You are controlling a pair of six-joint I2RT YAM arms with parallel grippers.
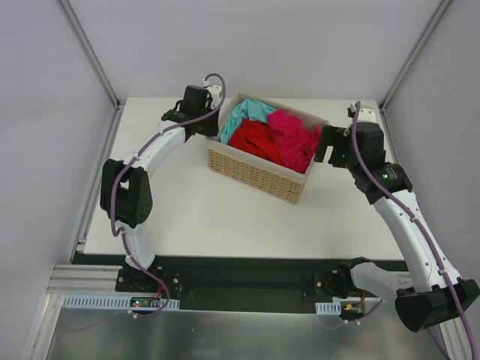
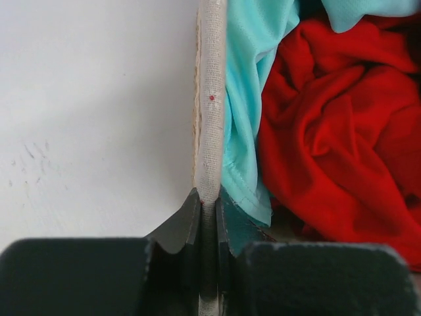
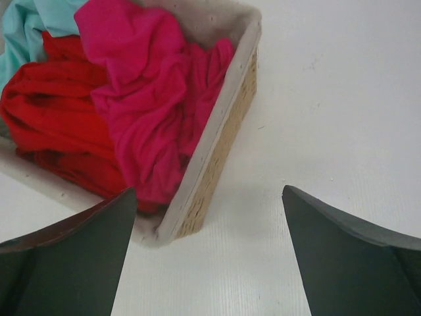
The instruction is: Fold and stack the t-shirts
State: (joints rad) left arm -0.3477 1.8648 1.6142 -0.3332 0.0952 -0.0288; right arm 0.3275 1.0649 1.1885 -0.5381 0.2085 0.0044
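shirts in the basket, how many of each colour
teal shirt: 1
red shirt: 1
pink shirt: 1
total: 3 showing in the basket

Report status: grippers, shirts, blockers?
Left gripper shut on basket rim. Right gripper open, over basket corner. T-shirts bunched in basket, none folded. No blockers seen.

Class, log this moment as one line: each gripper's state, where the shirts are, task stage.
left gripper: shut on basket rim | right gripper: open beside basket | t-shirts: crumpled in basket | stage: none folded
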